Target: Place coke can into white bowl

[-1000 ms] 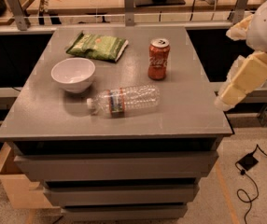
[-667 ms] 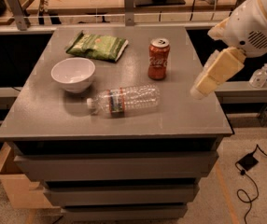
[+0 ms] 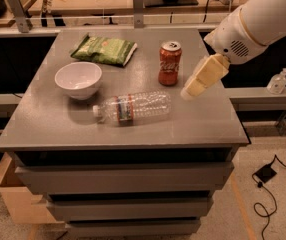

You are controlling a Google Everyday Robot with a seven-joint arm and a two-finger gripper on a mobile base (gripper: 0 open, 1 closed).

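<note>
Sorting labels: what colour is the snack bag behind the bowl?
Green snack bag, camera view; gripper beside red aluminium coke can.

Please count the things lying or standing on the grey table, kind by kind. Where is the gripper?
Red aluminium coke can: 1
Round white bowl: 1
Clear plastic water bottle, lying on its side: 1
Green snack bag: 1
Total: 4
The cream gripper hovers just right of the can.
</note>
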